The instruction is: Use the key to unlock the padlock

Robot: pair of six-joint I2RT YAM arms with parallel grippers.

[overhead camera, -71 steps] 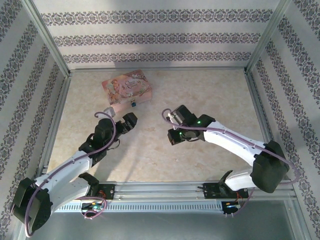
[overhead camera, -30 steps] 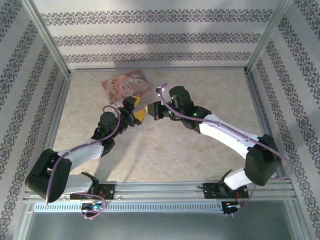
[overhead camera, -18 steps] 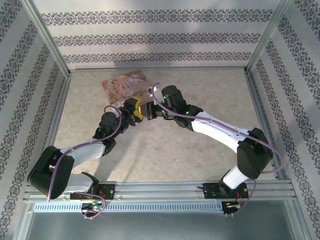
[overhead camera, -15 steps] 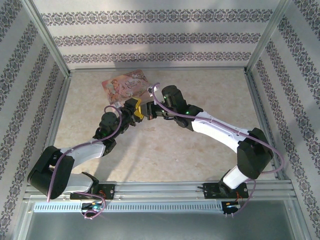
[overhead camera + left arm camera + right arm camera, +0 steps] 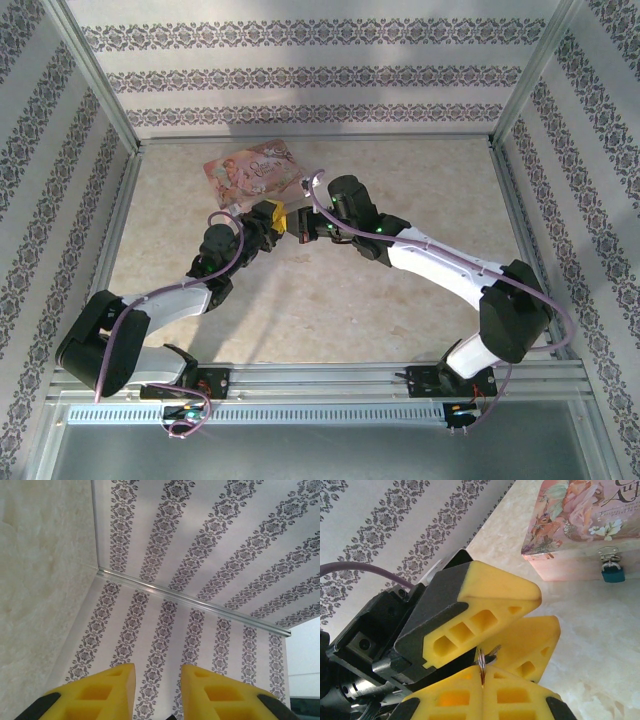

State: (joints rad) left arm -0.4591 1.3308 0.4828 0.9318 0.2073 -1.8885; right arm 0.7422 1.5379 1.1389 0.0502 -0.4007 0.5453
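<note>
On the desk (image 5: pixel 330 310), enclosed by patterned walls (image 5: pixel 300 75), there are two arms, two pincers, one pink box, one padlock and one key. Starting at the left, the left arm (image 5: pixel 165 300) reaches up and inward toward the middle. Beyond it the pink box (image 5: pixel 255 172) lies flat near the far wall. The left pincer (image 5: pixel 156 677) sits just in front of the box, its yellow fingers (image 5: pixel 112 685) standing narrowly apart with a clear gap between them.

In the right wrist view those fingers flank the key (image 5: pixel 482 658). It pokes out of the seam of the right pincer (image 5: pixel 484 670), which is clamped tight on it. The two pincers meet tip to tip, crowding the space before the box.

The padlock (image 5: pixel 612 573) hangs from the hasp on the box's front wall. Its long axis runs up and down, shackle above and blue body toward the desk. Farther right, the right arm (image 5: pixel 440 265) stretches back to its base.
</note>
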